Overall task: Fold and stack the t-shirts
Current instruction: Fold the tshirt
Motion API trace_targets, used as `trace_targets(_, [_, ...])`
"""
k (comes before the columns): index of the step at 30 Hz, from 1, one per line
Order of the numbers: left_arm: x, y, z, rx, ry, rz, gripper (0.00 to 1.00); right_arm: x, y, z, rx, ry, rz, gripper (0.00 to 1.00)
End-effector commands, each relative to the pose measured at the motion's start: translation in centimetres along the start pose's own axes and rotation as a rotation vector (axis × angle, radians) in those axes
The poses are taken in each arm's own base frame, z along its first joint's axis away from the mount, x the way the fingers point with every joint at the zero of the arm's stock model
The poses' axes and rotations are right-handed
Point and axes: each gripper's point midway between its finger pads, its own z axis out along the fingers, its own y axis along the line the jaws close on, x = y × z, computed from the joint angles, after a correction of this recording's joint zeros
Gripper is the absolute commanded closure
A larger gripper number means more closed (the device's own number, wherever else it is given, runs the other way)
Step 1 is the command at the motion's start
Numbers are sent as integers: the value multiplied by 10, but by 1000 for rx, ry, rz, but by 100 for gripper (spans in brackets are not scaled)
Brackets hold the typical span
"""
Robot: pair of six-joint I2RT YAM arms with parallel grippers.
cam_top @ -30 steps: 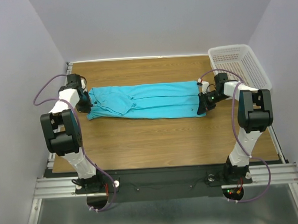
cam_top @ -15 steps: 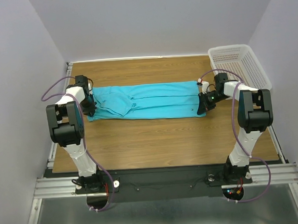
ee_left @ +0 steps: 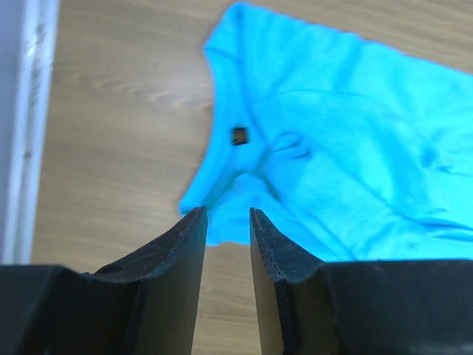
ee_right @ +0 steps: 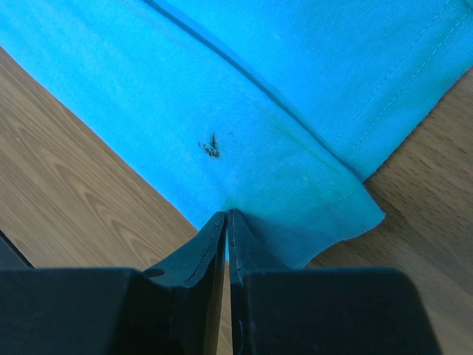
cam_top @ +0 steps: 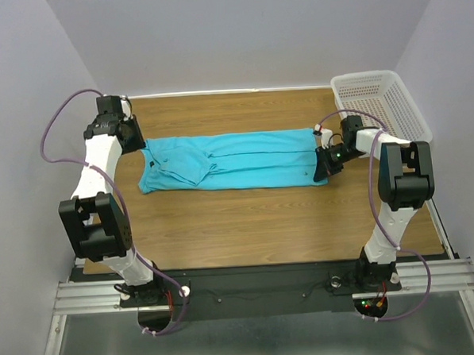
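Observation:
One turquoise-blue t-shirt (cam_top: 236, 162) lies on the wooden table, folded into a long band running left to right. Its collar end with a small dark label (ee_left: 238, 135) is at the left. My left gripper (cam_top: 133, 140) is open and empty. It hangs above the table just off the far left corner of the shirt, and the shirt (ee_left: 332, 148) shows beyond its fingertips (ee_left: 198, 222). My right gripper (cam_top: 322, 171) is shut on the near right hem corner of the shirt (ee_right: 295, 111), with the cloth pinched between its fingertips (ee_right: 216, 225).
A white perforated plastic basket (cam_top: 380, 98) stands at the far right corner of the table. The side wall runs close to the left arm. Bare wood (cam_top: 247, 225) lies between the shirt and the arm bases.
My left gripper has come off the shirt's collar end and moved up and back towards the far left corner. The collar end now lies flat. The right arm has not moved.

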Motion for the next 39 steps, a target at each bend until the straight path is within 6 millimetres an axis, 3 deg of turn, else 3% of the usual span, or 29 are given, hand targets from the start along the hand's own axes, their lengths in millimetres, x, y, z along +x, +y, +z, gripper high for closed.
trace_targets(1, [22,-59,1,309,109,-11,56,7,-26,6,108,48,-34,88])
trace_targets(3, [40,-86,2,406,153,-4,55,7,-26,6,109,49,-33,88])
trace_targets(7, [66,-118,2,471,188,16,55,6,-25,6,106,46,-34,86])
trace_targets(13, [88,-139,3,472,188,-16,55,5,-26,5,106,42,-34,84])
trace_targets(25, [118,-133,16,352,199,-212,52,4,-26,5,109,42,-32,81])
trace_targets(39, [123,-139,39,341,217,-258,51,5,-27,5,112,46,-32,81])
